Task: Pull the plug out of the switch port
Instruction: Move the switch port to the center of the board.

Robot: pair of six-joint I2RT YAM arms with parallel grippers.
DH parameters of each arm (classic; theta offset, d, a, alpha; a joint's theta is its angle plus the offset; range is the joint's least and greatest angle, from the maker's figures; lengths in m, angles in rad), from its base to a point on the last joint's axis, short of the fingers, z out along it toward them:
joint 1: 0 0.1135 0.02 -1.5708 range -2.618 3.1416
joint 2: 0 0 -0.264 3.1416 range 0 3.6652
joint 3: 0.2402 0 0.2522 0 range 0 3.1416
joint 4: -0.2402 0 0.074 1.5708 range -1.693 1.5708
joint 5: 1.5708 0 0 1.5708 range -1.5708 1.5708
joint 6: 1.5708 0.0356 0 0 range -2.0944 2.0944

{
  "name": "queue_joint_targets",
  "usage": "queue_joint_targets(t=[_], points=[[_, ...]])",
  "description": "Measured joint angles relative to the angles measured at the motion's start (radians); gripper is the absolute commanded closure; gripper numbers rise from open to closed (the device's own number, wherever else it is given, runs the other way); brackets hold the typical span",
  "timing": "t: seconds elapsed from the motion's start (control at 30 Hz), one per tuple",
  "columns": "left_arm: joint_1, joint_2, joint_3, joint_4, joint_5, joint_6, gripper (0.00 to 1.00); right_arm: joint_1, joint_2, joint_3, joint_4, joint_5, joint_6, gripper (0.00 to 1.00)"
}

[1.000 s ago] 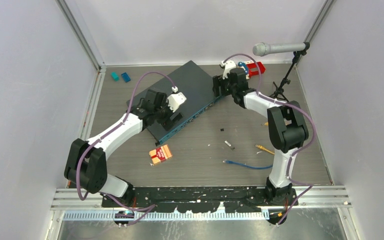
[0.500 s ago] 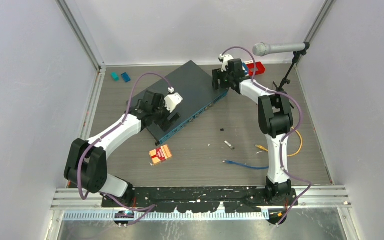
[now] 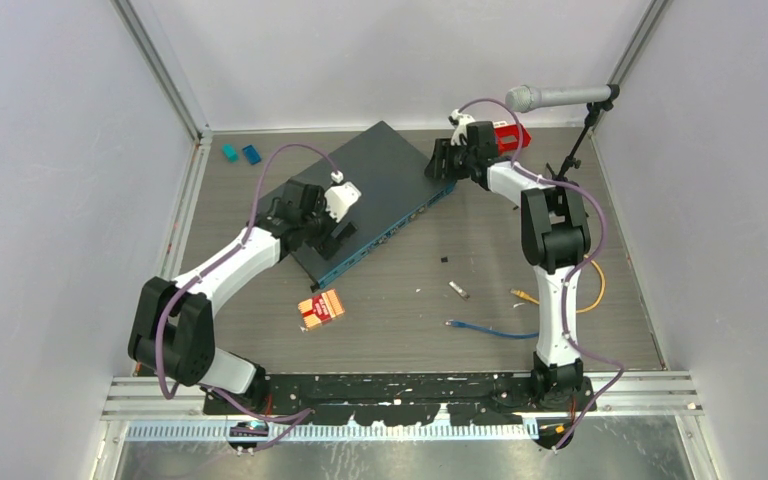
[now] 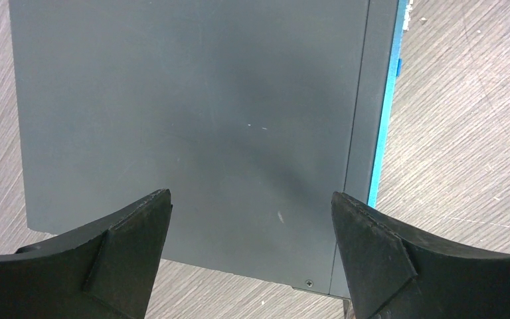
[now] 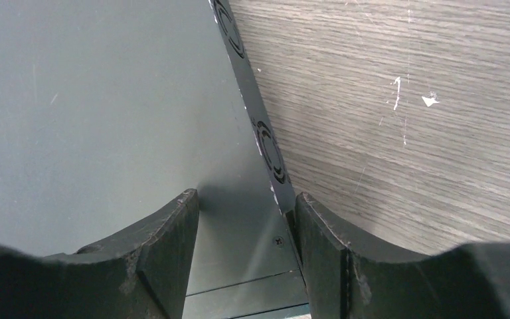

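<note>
Right gripper (image 5: pixel 246 198) has crept up to the switch (image 3: pixel 385 170) far corner, jaws spread astride its edge; left gripper (image 4: pixel 251 199) gaping above it, so bracing I'd guess, nothing pulled yet

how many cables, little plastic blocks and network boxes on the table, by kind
cables: 2, a blue cable and a yellow cable
small blocks: 2, a teal block and a blue block
switch: 1
total: 5

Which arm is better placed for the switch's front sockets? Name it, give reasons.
Left, probably: left gripper is open over the switch, beside its teal front edge; right gripper is over the vented side edge.
</note>
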Motion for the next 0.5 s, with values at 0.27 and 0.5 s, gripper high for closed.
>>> queue_joint_targets(t=[0.27, 0.5], points=[[0.016, -0.012, -0.026, 0.012, -0.003, -0.019, 0.07, 0.028, -0.055, -0.104, 0.069, 0.021, 0.021, 0.45], [0.016, -0.075, -0.084, 0.016, -0.013, -0.02, 0.06, 0.084, -0.066, -0.113, 0.047, 0.018, 0.041, 0.44]])
